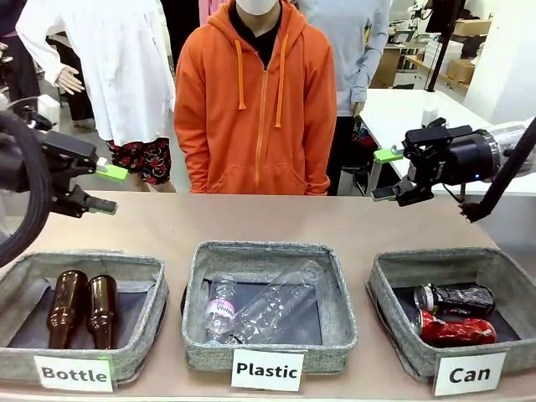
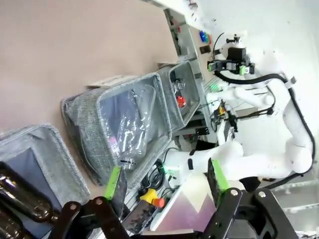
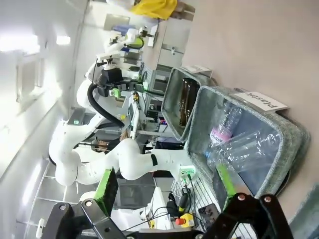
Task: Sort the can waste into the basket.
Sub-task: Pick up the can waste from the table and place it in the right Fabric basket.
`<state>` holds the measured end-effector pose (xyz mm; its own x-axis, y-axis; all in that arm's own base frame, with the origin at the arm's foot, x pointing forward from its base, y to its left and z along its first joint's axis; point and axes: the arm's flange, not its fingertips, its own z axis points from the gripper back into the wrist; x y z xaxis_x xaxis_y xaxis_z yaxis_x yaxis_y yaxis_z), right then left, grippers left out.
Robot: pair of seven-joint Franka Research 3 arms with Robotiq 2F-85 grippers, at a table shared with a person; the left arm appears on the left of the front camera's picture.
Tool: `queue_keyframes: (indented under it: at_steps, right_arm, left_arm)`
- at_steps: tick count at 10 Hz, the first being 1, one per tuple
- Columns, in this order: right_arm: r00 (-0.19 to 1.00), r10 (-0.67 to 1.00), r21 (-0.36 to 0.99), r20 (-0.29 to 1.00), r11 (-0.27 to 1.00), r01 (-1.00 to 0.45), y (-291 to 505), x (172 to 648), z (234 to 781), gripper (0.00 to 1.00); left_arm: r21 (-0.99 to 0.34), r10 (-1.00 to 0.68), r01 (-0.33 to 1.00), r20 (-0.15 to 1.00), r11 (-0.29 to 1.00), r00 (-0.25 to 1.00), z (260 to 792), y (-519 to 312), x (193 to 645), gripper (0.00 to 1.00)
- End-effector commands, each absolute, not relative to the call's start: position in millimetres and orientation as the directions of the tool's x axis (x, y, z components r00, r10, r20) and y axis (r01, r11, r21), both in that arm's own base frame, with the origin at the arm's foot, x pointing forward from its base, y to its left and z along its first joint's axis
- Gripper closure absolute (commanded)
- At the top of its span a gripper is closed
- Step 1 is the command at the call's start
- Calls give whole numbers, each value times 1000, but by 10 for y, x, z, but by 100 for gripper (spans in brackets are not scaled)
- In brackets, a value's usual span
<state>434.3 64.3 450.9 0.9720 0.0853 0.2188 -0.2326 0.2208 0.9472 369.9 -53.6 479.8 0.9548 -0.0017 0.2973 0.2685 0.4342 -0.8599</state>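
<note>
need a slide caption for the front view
Both cans lie in the Can basket; both end effectors, left and right, hover open.

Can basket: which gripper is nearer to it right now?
Right. The right gripper hangs open above the Can basket, just inboard of its left rim; the left gripper, also open, is far across the table above the Bottle basket.

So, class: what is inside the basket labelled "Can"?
Inside the Can basket lie two cans: a black-and-silver can toward the back and a crushed red can in front of it. The front wall hides part of the dark lining beneath them.
</note>
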Motion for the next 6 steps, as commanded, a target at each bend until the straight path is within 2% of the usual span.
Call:
queue_keyframes:
  at_steps: [1,6]
  right_arm:
    - [970,95,945,222,224,-238,675,4292,4522,0]
    - [970,95,945,222,224,-238,675,4292,4522,0]
  left_arm:
    - [-846,-28,269,289,461,957,4880,-564,3740,15]
    - [-846,-28,269,289,461,957,4880,-564,3740,15]
